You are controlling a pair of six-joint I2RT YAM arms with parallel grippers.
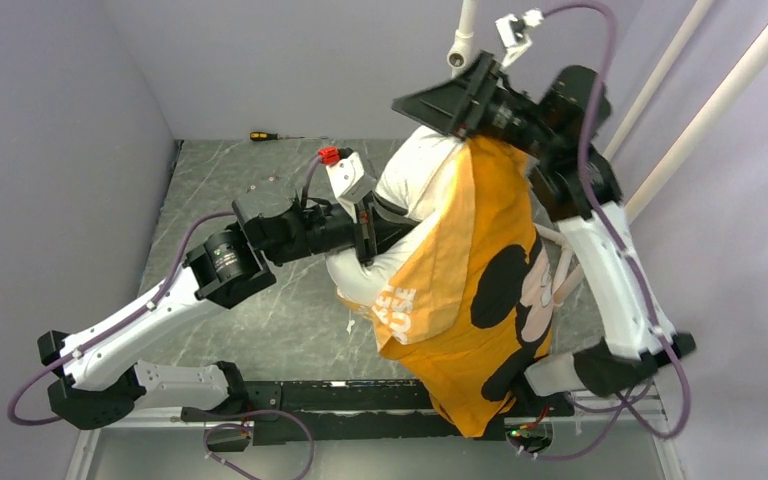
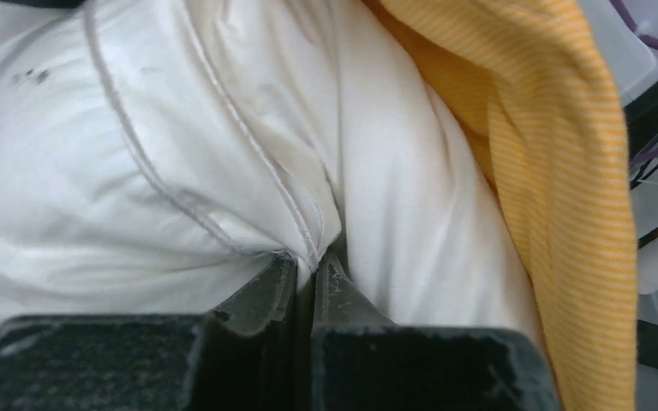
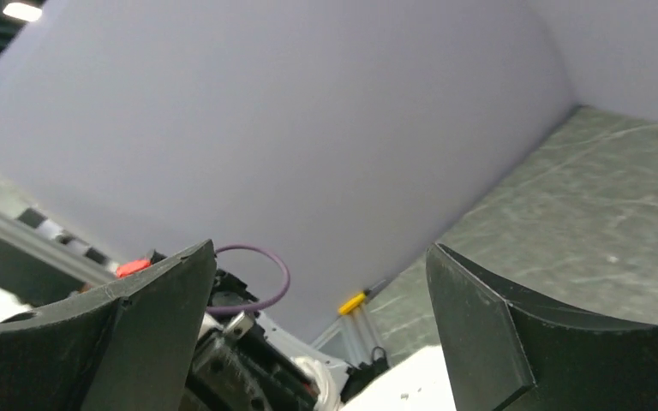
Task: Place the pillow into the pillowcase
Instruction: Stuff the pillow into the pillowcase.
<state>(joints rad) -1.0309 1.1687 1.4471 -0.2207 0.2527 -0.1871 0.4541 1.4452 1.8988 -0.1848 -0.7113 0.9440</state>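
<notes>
The white pillow [image 1: 415, 175] is held up in the air, right of the middle of the table, its right side and lower part covered by the orange-yellow pillowcase [image 1: 480, 270] with the black-eared mouse print. My left gripper [image 1: 385, 222] reaches in from the left and is shut on the pillow. In the left wrist view the gripper [image 2: 308, 261] pinches a seamed fold of the pillow [image 2: 137, 171], with the pillowcase [image 2: 548, 154] hanging to the right. My right gripper [image 1: 440, 100] is raised above the top of the pillow. It [image 3: 321, 257] stands open and holds nothing; a white corner of the pillow [image 3: 420, 377] shows below.
A yellow-handled screwdriver [image 1: 263, 135] lies at the table's back edge near the wall. Purple-grey walls close in the left and back. White poles [image 1: 720, 100] slant up on the right. The left arm [image 3: 240, 360] shows below the right gripper.
</notes>
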